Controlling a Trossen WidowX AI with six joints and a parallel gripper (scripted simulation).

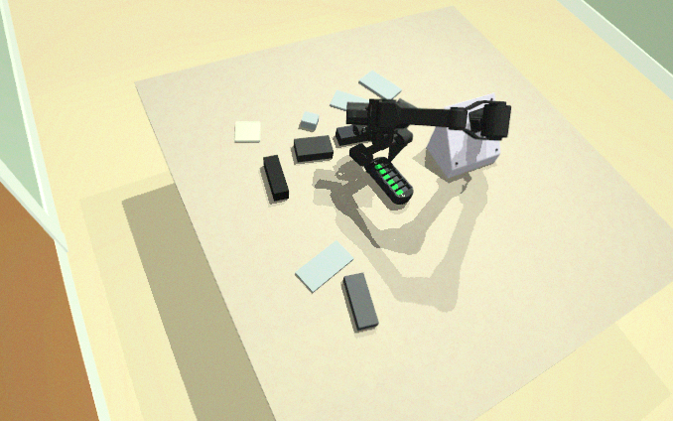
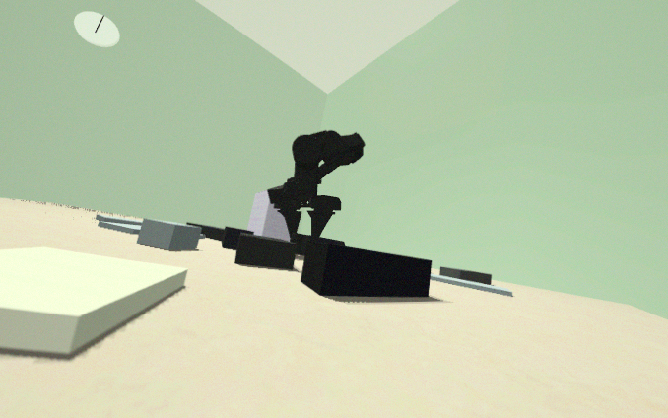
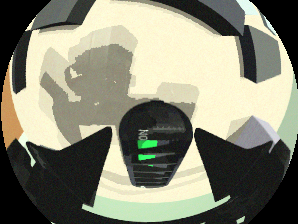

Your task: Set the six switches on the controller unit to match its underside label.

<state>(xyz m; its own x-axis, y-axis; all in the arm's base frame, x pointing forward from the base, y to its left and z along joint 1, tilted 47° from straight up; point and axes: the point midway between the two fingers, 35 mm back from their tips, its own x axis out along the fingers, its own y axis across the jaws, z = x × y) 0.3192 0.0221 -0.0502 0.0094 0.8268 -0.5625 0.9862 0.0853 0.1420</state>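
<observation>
"Low over the bench (image 1: pixel 471 323) (image 2: pixel 276 355) (image 3: pixel 190 60), watch that claw (image 1: pixel 376 156) (image 2: pixel 303 238) (image 3: pixel 154 132): spread nearly full, gripping nothing!"

"And the controller unit (image 1: pixel 391 185) (image 2: pixel 331 242) (image 3: pixel 156 117)?"

"Look on the bench, just below the claw: switches up, green showing, framed between both fingers in the wrist view!"

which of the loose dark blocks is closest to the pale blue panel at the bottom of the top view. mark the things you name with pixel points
The long grey block (image 1: pixel 360 301), lowest of the dark blocks in the top view. It lies just beside the panel (image 1: pixel 325 266); the others lie farther up.
</observation>
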